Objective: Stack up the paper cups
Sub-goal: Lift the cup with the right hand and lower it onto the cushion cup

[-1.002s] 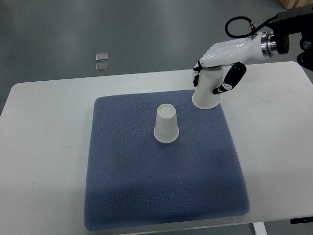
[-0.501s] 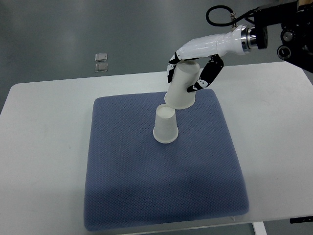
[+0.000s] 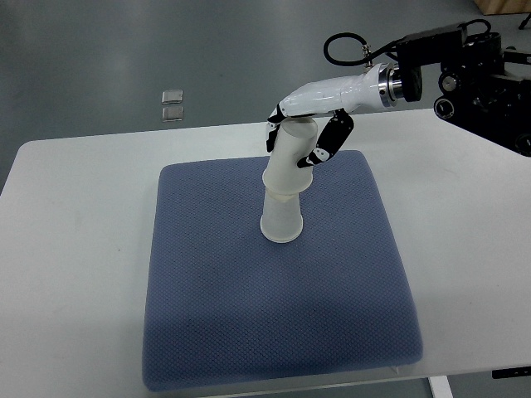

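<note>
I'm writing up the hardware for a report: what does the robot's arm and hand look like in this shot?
Only the right arm shows. The right hand has a glossy white shell over its back, with black finger segments carrying small white patches. A silver metal ring forms the wrist; behind it sits boxy black arm hardware, and a black cable loops above the wrist.

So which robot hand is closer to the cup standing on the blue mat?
Right. The right hand holds another cup just above the standing cup. The left hand isn't in view.

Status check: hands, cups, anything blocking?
Right hand shut on upper cup. Its mouth over the upside-down lower cup on the blue mat, not fully seated. Left hand out of view. Nothing blocking.
</note>
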{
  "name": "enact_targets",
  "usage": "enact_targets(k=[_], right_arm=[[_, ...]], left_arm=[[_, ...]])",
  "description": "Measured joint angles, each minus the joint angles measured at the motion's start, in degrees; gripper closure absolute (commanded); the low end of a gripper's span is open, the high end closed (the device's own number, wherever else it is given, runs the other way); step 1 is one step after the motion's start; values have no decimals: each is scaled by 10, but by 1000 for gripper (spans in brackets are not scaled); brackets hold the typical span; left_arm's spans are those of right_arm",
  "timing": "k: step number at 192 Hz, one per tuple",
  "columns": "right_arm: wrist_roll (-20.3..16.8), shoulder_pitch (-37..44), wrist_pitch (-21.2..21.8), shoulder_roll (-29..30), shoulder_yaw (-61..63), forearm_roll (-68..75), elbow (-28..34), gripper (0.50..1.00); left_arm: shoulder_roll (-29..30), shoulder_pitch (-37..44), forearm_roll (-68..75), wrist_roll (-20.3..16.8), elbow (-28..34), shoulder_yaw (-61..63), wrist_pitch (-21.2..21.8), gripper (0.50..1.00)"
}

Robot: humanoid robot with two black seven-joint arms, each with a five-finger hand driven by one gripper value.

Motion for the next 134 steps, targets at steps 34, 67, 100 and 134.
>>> enact_targets(k=[34,67,100,134], right_arm=[[0,-11,-5,12,0,-9,-10,991],[0,-14,-7,16,0,-11,-12,991],[0,-19,-15,20,-2,-17,-13,991],[-3,-29,-27,25,-3,-33,-13,926]], left_arm=[[0,0,0,0,0,0,0,500],[0,0,0,0,0,0,0,500],[0,0,0,0,0,0,0,500],[0,0,0,0,0,0,0,500]])
